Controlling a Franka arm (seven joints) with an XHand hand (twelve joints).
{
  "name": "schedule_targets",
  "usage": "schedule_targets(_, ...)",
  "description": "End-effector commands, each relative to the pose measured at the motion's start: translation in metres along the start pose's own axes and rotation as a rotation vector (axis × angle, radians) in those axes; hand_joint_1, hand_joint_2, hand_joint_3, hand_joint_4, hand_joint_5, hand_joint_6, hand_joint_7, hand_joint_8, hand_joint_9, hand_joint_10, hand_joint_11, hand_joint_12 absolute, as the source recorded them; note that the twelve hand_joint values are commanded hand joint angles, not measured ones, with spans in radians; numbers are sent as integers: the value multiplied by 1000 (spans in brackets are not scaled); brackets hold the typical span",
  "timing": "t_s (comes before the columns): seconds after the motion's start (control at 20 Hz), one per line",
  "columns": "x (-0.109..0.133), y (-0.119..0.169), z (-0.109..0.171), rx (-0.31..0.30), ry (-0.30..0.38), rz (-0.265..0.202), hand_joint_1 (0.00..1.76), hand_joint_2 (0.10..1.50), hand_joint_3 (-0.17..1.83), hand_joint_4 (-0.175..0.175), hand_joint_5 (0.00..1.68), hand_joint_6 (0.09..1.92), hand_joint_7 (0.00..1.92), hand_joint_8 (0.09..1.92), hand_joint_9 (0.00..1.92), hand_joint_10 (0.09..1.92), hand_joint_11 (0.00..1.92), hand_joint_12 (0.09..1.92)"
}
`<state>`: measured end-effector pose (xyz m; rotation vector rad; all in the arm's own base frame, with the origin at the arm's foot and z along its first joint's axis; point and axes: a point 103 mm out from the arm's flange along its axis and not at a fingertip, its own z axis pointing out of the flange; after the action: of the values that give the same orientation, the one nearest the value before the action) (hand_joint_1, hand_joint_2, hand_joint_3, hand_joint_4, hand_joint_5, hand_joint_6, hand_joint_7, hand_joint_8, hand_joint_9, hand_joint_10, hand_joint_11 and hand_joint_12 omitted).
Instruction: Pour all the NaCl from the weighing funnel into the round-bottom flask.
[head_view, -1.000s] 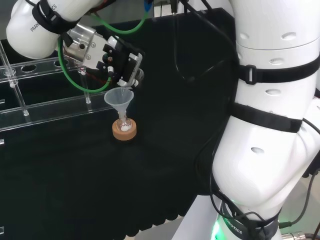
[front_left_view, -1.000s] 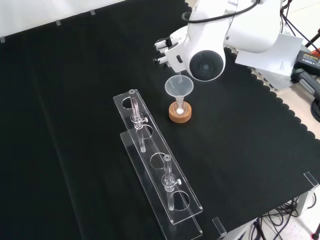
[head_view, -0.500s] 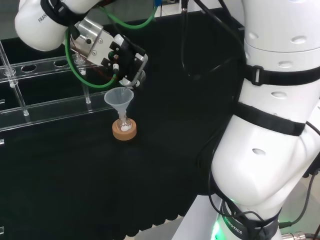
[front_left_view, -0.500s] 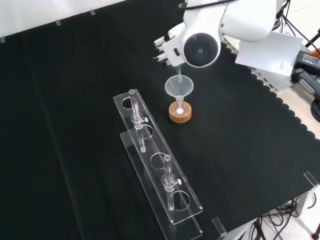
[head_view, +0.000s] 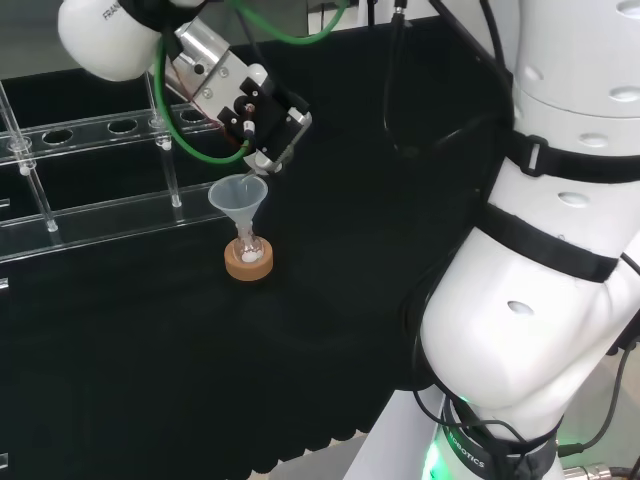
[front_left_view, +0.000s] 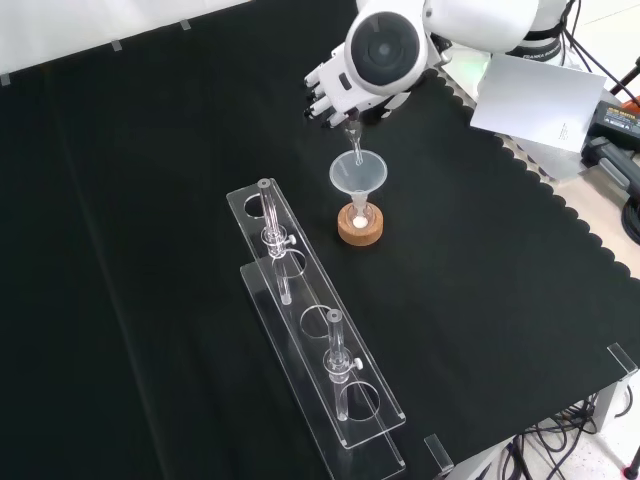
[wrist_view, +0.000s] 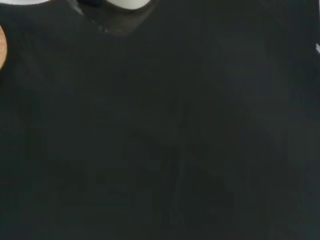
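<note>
Fingers (front_left_view: 322, 98) of the hand (head_view: 262, 118) were curled, pinching a small clear weighing funnel (front_left_view: 351, 136) whose thin stem pointed down. In the head view the hand hung tilted above the tabletop (head_view: 330, 300), its fingertips aimed down and to the right, with a green cable (head_view: 190, 150) looping behind the wrist. In the front view a round grey cap on the arm's white link (front_left_view: 385, 45) stood just above the hand.

Directly below the hand's fingertips stood one clear cone-shaped funnel (head_view: 237, 197), set upright in the neck of one small round-bottom flask (head_view: 248, 250). The stem of the held weighing funnel reached down to the rim of that cone in the front view; whether they touched could not be told. The flask sat on one cork ring (front_left_view: 360, 228), and a little white powder (front_left_view: 359, 219) showed at the flask's bottom. Whether any powder was left in the held funnel could not be told.

To the left of the cork ring in the head view, and below and left of it in the front view, stood one clear plastic rack (front_left_view: 318, 335) with a row of round holes. Two glass tubes (front_left_view: 336, 365) stood upright in it, well apart from each other. At the wrist view's edge a sliver of the cork ring showed against the black cloth (wrist_view: 175, 140).
</note>
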<state>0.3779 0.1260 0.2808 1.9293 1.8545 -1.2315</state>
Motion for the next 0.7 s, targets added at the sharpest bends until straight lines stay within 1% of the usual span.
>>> schedule_targets(0.05,-4,3,7,-16,87,-8,1128,1043,-175,175,1368,373,480,639,849,320,684,1074)
schedule_targets(0.25,-6,4,10,-24,141,-15,1128,1043,-175,175,1367,373,482,639,848,321,680,1077)
schedule_targets(0.7,-15,5,16,-58,222,-9,1128,1043,-175,175,1367,374,483,638,845,323,677,1083)
